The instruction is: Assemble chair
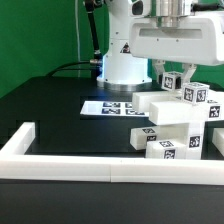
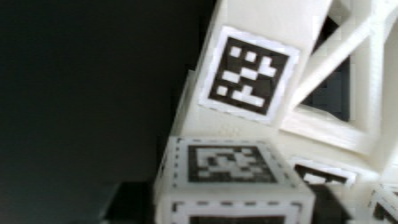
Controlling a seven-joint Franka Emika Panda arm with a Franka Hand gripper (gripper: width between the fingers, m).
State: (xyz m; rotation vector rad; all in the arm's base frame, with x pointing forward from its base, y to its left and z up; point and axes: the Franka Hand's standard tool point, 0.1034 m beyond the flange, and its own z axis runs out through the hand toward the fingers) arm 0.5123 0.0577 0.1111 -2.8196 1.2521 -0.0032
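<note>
On a black bench point(image 1: 50, 115) we find the chair point(image 1: 178, 122), stacked white blocks at four o'clock. The claw point(image 1: 178, 78) hovers above; it is partly open. Stiff, light plastic — grip flat sides.

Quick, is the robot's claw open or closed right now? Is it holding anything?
Gripper: sits low over the top of the white chair pieces; it is partly open; whether it is holding one cannot be told from these pictures.

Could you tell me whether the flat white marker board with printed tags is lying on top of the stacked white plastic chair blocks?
No, the flat white marker board lies on the black table, beside the white plastic chair blocks.
</note>
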